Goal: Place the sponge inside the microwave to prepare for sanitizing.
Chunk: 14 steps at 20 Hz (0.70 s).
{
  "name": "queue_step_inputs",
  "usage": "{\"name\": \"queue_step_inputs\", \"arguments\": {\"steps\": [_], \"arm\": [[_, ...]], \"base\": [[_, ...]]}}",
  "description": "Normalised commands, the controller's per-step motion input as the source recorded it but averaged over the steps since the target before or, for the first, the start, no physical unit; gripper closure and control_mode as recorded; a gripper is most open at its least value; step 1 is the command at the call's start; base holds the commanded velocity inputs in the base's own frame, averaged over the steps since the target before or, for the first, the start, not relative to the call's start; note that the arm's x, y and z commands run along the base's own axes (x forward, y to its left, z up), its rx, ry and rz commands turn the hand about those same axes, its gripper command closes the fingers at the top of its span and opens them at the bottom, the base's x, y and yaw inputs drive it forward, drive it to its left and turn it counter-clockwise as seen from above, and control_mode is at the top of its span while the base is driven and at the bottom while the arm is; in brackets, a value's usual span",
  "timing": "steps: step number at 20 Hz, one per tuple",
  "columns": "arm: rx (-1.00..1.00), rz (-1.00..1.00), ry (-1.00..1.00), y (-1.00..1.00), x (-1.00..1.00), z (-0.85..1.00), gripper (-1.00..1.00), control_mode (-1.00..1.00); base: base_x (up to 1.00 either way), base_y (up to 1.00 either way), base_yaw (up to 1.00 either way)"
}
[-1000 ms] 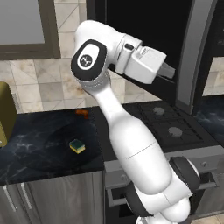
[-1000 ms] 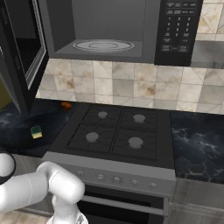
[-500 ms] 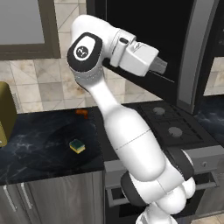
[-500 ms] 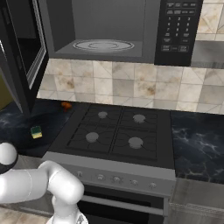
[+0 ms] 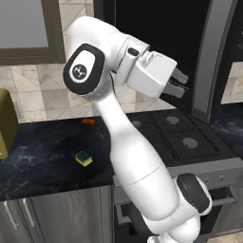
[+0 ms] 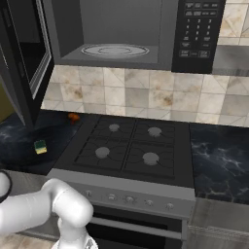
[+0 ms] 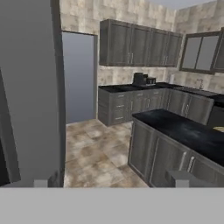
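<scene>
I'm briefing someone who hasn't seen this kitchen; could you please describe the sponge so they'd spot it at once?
Start at the stove and look to the black marble counter on its left. The sponge lies there alone: a small block, yellow with a dark green top, unlike the small orange thing by the backsplash.

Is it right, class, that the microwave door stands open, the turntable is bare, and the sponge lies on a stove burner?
Not quite. The microwave door is open and the turntable is bare, but the sponge lies on the dark counter left of the stove, not on a burner. The right base view shows this; the left base view agrees.
</scene>
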Motion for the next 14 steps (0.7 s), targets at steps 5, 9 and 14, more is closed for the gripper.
{"name": "queue_step_inputs", "arguments": {"steps": [5,9,14], "arm": [[0.01,0.07,0.00,0.06,-0.99,0.00,-1.00,-1.00],[0.06,0.41,0.00,-0.02,-1.00,-0.02,-1.00,-1.00],[0.20,0.47,-0.08,-0.45,-1.00,0.01,-1.00,-1.00]], "base": [[0.00,0.00,0.00],[0.00,0.00,0.00],[0.00,0.00,0.00]]}}
